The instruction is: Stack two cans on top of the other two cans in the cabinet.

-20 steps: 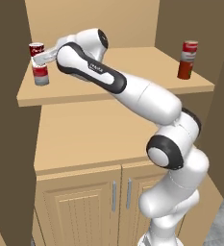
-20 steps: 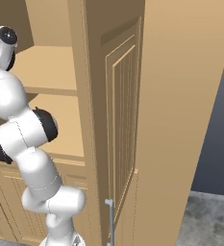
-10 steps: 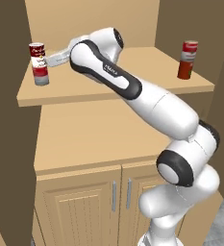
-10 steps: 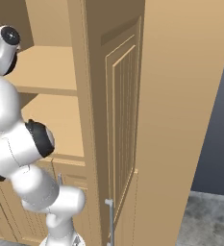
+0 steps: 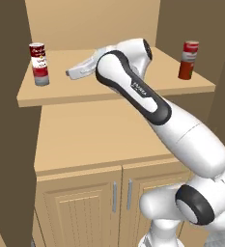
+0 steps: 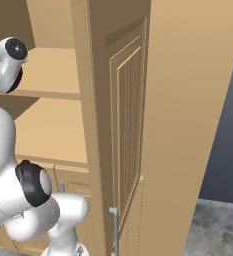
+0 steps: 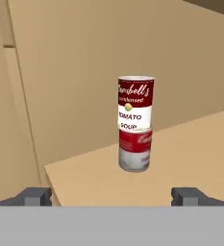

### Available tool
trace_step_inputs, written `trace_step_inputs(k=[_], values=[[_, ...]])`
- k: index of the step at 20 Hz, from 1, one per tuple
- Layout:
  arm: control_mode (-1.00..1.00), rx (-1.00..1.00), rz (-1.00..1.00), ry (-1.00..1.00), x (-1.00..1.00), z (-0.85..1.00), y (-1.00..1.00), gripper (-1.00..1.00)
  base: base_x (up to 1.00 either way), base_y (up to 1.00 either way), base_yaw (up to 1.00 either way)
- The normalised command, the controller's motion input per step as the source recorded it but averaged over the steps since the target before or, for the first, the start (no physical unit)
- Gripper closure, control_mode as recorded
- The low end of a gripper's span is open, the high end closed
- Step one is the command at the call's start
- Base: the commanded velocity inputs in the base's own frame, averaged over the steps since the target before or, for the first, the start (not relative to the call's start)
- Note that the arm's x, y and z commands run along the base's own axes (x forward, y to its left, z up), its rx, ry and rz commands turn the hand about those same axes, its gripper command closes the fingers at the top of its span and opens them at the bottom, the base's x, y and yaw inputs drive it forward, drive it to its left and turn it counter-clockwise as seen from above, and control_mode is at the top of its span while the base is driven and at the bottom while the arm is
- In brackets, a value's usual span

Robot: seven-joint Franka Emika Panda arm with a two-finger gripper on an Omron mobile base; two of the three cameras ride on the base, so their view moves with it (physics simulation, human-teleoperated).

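While our gripper (image 7: 111, 196) stands with its jaws wide apart and nothing between them, we list the shelf stock as follows: left stack (image 5: 39, 64), a dark-red-and-white labelled can (image 7: 135, 103) sitting upright on a can that is red above and grey below (image 7: 134, 151), at the left end of the shelf (image 5: 114, 89) of the cabinet (image 5: 80, 144), near the brown side wall; right stack (image 5: 188, 60), two more cans one on the other, a red-and-grey one on an orange-red one, at the right end, well apart from the left. Status, as we judge it: both pairs look stacked, so the step in hand is a clean retreat. Handling note: we keep the jaws spread, draw the hand straight back along its own line, clear of the left stack, and avoid any sideways sweep, since a tall narrow pile tips easily
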Motion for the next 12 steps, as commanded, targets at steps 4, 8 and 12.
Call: trace_step_inputs(k=[4, 8, 12], values=[[-1.00, -0.09, -0.16, 0.03, -0.71, -0.05, -0.37, -1.00, 0.00, 0.00, 0.00], [-1.00, -0.10, -0.18, 0.02, -0.70, -0.07, -0.36, -1.00, 0.00, 0.00, 0.00], [-1.00, -0.05, -0.23, 0.02, -0.65, -0.06, -0.35, -1.00, 0.00, 0.00, 0.00]])
